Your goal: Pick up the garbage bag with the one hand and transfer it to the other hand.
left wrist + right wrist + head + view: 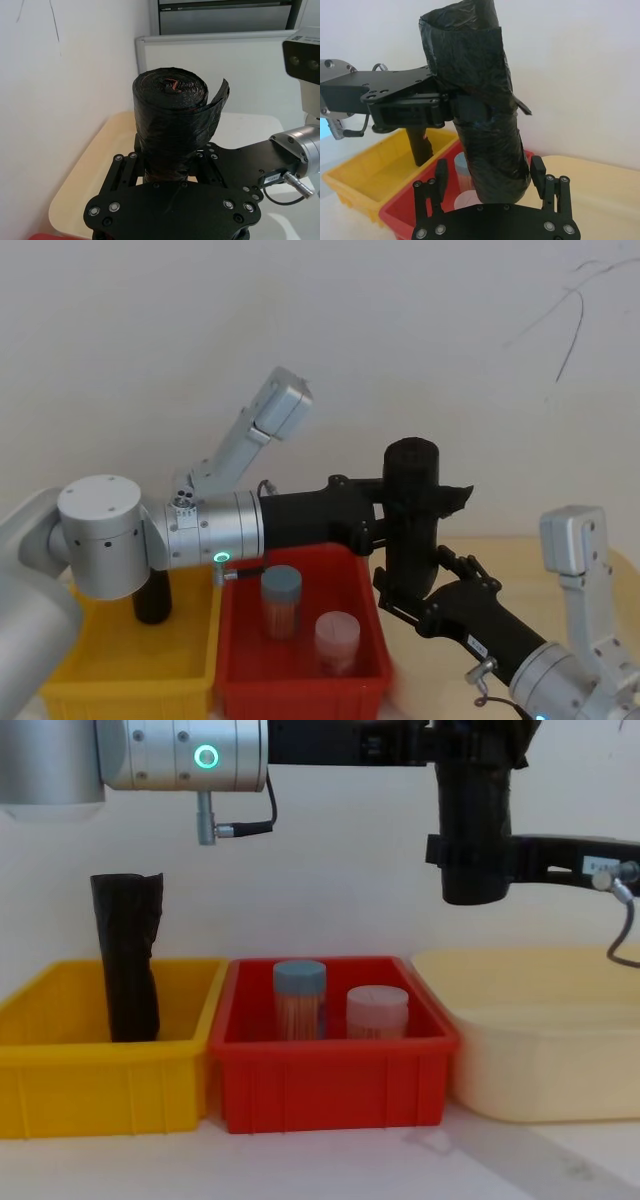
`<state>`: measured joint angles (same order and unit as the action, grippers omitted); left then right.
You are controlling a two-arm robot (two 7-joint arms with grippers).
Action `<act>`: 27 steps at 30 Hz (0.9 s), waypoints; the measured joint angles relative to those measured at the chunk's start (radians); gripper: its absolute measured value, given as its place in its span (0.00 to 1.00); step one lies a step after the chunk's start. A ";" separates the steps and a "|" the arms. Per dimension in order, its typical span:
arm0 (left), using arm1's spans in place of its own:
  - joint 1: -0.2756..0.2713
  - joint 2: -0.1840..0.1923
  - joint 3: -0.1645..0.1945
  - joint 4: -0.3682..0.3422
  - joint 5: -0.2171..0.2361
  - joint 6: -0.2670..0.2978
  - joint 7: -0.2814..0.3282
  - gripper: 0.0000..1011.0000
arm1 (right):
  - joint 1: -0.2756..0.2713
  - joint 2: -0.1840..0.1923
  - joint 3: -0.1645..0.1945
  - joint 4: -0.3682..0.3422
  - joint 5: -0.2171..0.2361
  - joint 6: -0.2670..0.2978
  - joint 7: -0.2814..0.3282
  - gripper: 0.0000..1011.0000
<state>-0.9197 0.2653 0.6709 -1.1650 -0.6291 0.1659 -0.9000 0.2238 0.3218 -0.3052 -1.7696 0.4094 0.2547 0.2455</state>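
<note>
The garbage bag (410, 465), a thick glossy black roll, hangs upright in the air over the gap between the red bin and the cream tray. My left gripper (400, 508), on the silver wrist with the green ring, is shut on the roll's middle. It grips the roll (170, 115) from both sides in the left wrist view. My right gripper (412, 580) reaches up from the right and straddles the roll's lower end. In the right wrist view its fingers (441, 175) stand either side of the roll (485, 145), with a gap on one side, so it is open.
A yellow bin (100, 1095) at the left holds a taller, slimmer black roll (127, 955). The red bin (330, 1085) in the middle holds a blue-lidded jar (299, 1000) and a pink-lidded jar (377, 1012). A cream tray (540, 1050) sits at the right.
</note>
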 joint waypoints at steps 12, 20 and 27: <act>-0.012 0.001 0.022 0.015 -0.013 -0.001 -0.004 0.43 | 0.032 -0.019 -0.010 0.041 -0.001 -0.001 -0.006 0.99; -0.018 0.001 0.030 0.023 -0.017 -0.002 -0.006 0.43 | 0.044 -0.027 -0.013 0.057 -0.001 -0.001 -0.009 0.90; -0.020 0.001 0.034 0.027 -0.020 -0.003 -0.007 0.43 | 0.050 -0.030 -0.014 0.066 -0.001 -0.002 -0.011 0.71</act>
<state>-0.9401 0.2658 0.7049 -1.1384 -0.6489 0.1626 -0.9067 0.2737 0.2914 -0.3190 -1.7039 0.4089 0.2529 0.2343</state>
